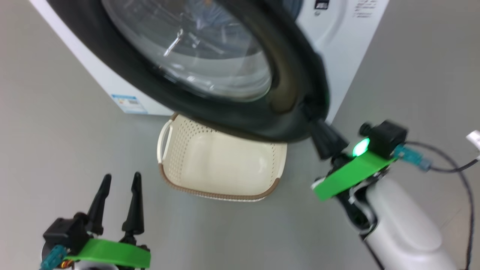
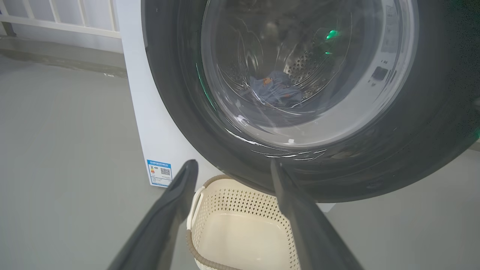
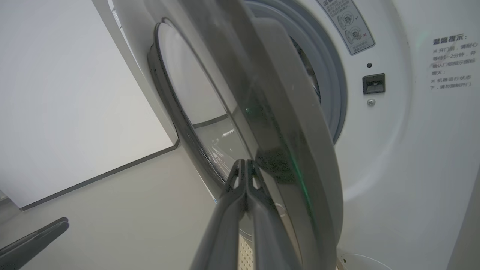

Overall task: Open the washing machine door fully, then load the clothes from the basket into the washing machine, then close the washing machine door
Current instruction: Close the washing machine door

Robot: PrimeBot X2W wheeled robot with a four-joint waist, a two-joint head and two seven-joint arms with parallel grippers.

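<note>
The washing machine stands with its black-rimmed washing machine door swung part way out. My right gripper is shut, its tips against the door's lower rim; in the right wrist view the closed fingers press on the door with nothing between them. Below the door sits the cream basket, with nothing inside it. My left gripper hangs open, short of the basket's near left. Through the door glass a blue bundle of clothes lies in the drum.
Grey floor lies on all sides. A blue label sticker marks the machine's lower front. A white railing runs along the back. A black cable trails from my right wrist. The latch slot sits beside the gasket.
</note>
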